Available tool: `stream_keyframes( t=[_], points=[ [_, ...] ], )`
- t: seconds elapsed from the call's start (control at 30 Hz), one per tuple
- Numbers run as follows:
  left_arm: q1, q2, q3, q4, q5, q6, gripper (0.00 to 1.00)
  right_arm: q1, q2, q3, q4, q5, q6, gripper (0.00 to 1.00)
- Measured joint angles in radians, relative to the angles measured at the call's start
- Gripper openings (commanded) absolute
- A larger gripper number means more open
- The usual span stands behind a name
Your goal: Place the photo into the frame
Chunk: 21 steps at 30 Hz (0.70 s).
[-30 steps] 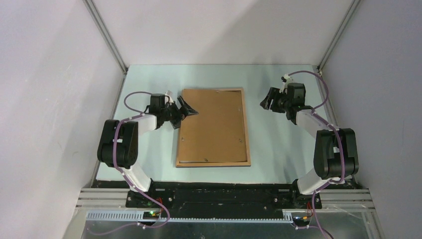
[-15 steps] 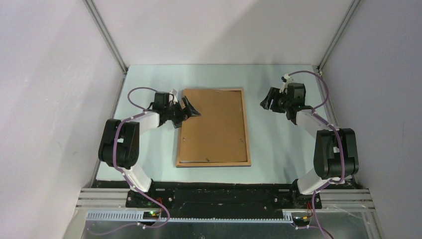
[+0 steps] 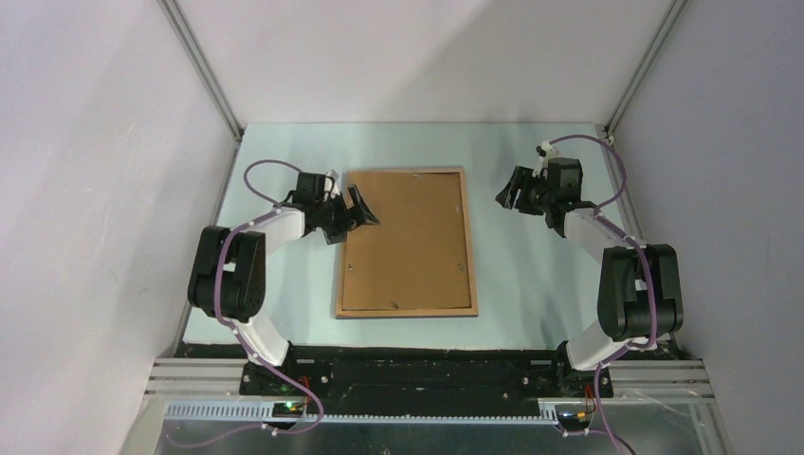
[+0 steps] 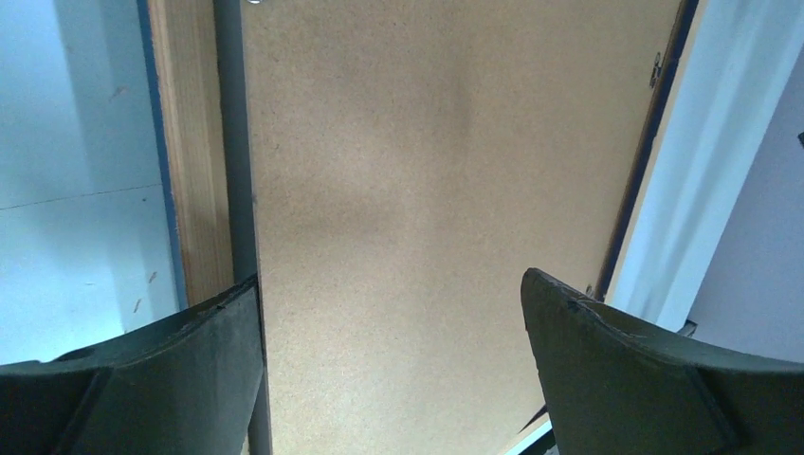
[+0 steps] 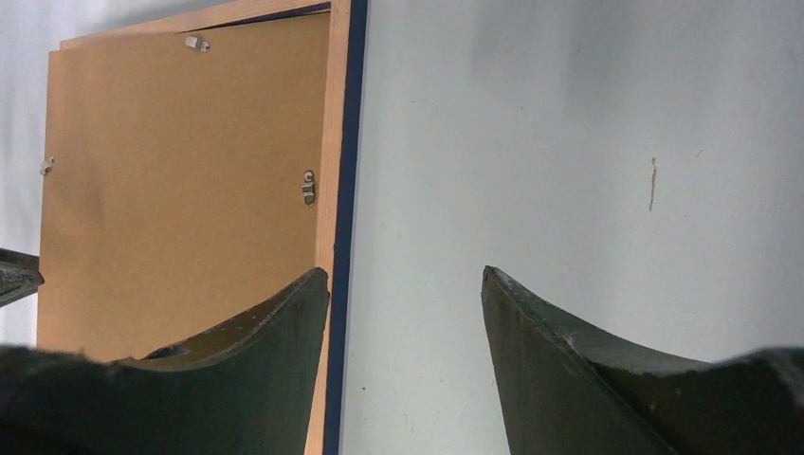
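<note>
Frame point(image 3: 468, 237) lies flat mid-desk, back side up, long side running away from the arm bases. Wood-brown rails face up, and a dark blue edge shows along the outside in both wrist views point(image 4: 194, 142) point(image 5: 334, 142).

Brown backing board point(image 3: 408, 242) isn't fully inside the rails; its far left part lies over them. Left wrist view shows a dark strip between the left rail and the board point(image 4: 427, 171). Small metal clip point(image 5: 308, 188) sits on the board point(image 5: 180, 171) right beside the right rail, with another small tab near the far rail.

Photo: not visible in any view, so I can't tell where it is.

Left claw point(image 3: 349, 212) is spread fully, nothing in it. It sits at the frame's left rail, far half, pointing in over the board. In its own camera point(image 4: 391, 280) one finger is above the left rail and the other is out over the board. Can't tell whether it touches the frame.

Right claw point(image 3: 518, 189) is partly spread, also with nothing in it. It's off to the right of the frame, level with its far end and clear of the rail. Its camera point(image 5: 403, 273) shows bare desk point(image 5: 569, 190) between the fingers, with the frame's right rail just left of the gap.

Desk point(image 3: 531, 275) surface is pale green.
</note>
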<state>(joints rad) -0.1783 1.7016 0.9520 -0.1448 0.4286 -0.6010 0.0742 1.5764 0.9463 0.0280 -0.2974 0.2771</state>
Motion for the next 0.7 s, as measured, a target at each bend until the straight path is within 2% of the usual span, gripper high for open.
stream_keyframes(
  t=[0.7],
  points=[
    [-0.005, -0.067, 0.025, -0.067, -0.101, 0.087, 1.00, 0.000, 0.000, 0.000, 0.000, 0.000, 0.000, 0.65]
  ],
)
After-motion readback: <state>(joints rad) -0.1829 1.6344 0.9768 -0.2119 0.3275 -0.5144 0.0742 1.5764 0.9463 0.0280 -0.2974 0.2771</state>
